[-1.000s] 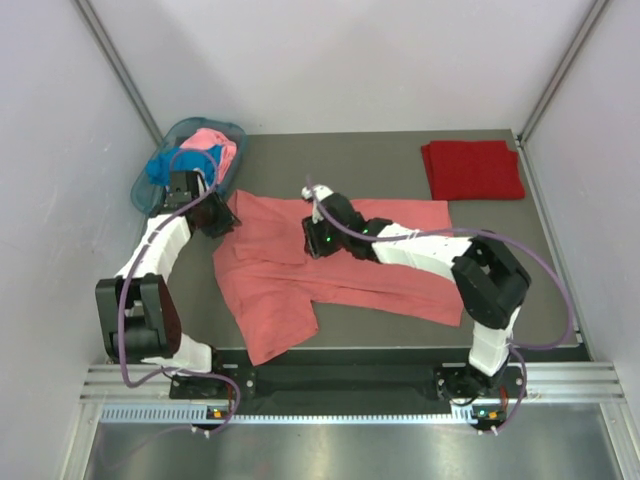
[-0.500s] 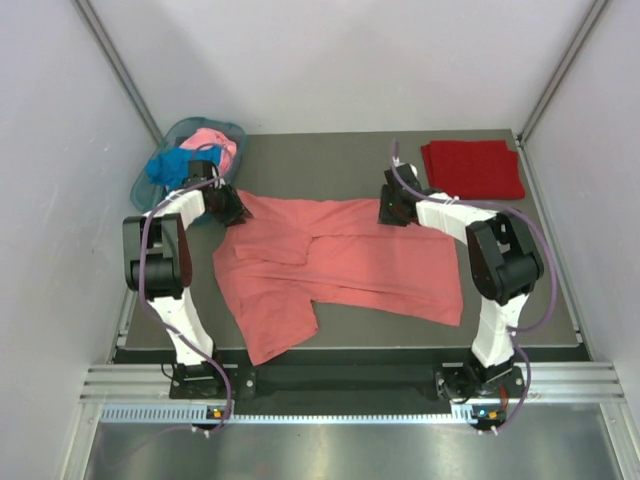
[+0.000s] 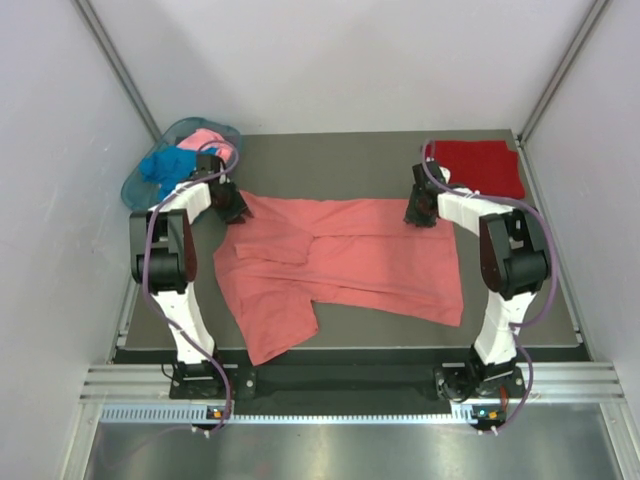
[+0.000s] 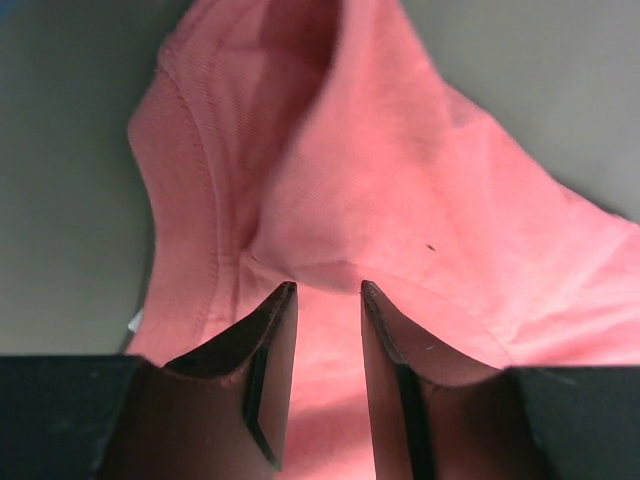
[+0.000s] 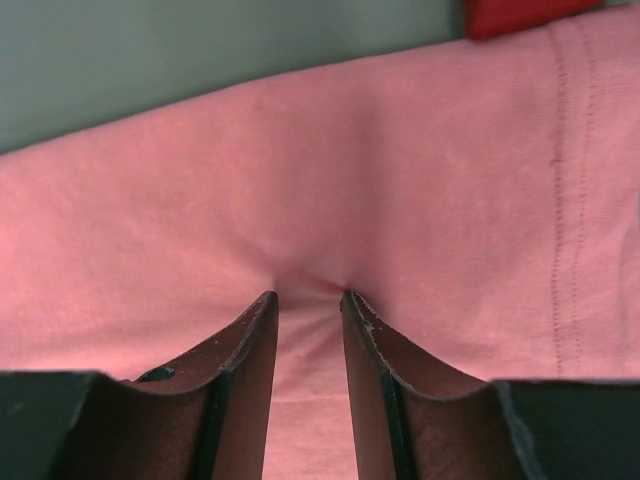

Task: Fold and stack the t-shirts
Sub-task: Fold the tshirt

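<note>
One shirt folded, three to go, it seems. The salmon shirt (image 3: 340,262) lies spread unfolded, and at its far edge both pincers reach the cloth: left gripper (image 3: 232,209) on the left corner, right gripper (image 3: 418,213) on the right, jaws part open with no fabric pinched between. Past that right corner sits the dark red shirt (image 3: 478,168), folded; past the left, blue shirt (image 3: 163,166) and pink shirt (image 3: 207,140) wait in the teal basket (image 3: 133,188). Dark matte table (image 3: 330,160), pale walls (image 3: 350,60).

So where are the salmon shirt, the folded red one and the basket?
salmon-coral t-shirt (image 3: 350,262): top view, middle of its spread body.
dark red t-shirt (image 3: 480,168): top view, centre of the folded square.
teal plastic basket (image 3: 135,190): top view, near-left wall.
</note>
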Robot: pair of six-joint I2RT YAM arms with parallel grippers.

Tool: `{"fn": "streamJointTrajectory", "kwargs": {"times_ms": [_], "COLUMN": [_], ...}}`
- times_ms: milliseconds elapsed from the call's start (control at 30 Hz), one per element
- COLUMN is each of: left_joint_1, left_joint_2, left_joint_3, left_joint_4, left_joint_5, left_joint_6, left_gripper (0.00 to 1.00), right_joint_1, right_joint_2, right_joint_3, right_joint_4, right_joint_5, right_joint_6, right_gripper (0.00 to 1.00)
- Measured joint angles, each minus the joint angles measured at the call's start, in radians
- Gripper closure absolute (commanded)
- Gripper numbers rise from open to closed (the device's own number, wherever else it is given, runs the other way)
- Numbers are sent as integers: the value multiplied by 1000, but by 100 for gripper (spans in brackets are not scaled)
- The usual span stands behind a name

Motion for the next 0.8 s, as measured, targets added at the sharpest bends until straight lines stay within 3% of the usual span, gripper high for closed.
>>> {"fn": "streamJointTrajectory", "kwargs": {"times_ms": [233, 433, 633, 800], "left_joint_1": [-8, -8, -24, -31], "left_joint_2": [-119, -172, -139, 5], "left_joint_3": [9, 12, 17, 95], "left_joint_4": [6, 79, 107, 108], "left_joint_5": [-1, 90, 145, 168], "left_joint_6": [-19, -36, -36, -17], "left_gripper": [62, 61, 63, 63], "right_joint_1": [-57, -113, -157, -158], "right_joint_2": [-3, -27, -45, -50], "right_joint_3": [-13, -54, -81, -85], "right_joint_4": [22, 65, 77, 81], "right_joint_5": [-53, -83, -83, -81], "right_joint_6": [22, 25, 24, 16], "right_gripper": [66, 66, 66, 66]}}
